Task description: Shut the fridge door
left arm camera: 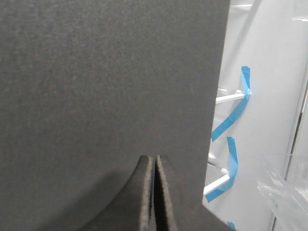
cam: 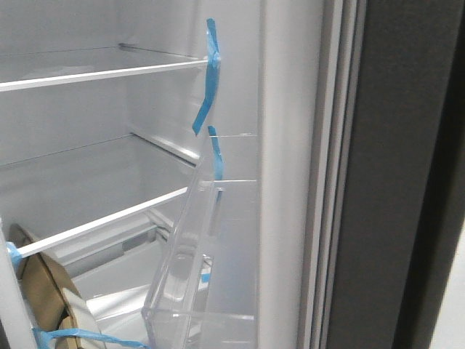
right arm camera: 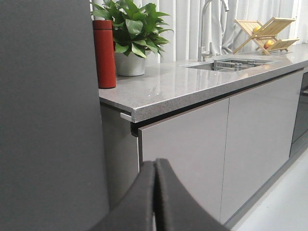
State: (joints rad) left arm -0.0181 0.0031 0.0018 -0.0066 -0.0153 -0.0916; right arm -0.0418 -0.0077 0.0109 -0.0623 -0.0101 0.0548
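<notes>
The fridge door (cam: 392, 182) stands open at the right of the front view. Its dark grey outer slab faces right. Its white lining (cam: 287, 145) holds a clear bin (cam: 203, 276) and blue tape strips (cam: 207, 80), with the grey seal (cam: 330, 182) alongside. Neither gripper shows in the front view. My left gripper (left arm camera: 154, 161) is shut and empty, close to a plain dark grey panel (left arm camera: 106, 86); the taped fridge interior (left arm camera: 260, 96) lies beside that panel. My right gripper (right arm camera: 155, 166) is shut and empty beside a dark grey slab (right arm camera: 48, 120), possibly the door's outer face.
Glass shelves (cam: 102, 73) and a brown cardboard piece (cam: 51, 291) sit inside the fridge. In the right wrist view a grey counter (right arm camera: 192, 82) carries a red bottle (right arm camera: 104, 53), a potted plant (right arm camera: 130, 29), a sink (right arm camera: 236, 62) and a wooden rack (right arm camera: 267, 31), above pale glossy cabinet doors (right arm camera: 192, 154).
</notes>
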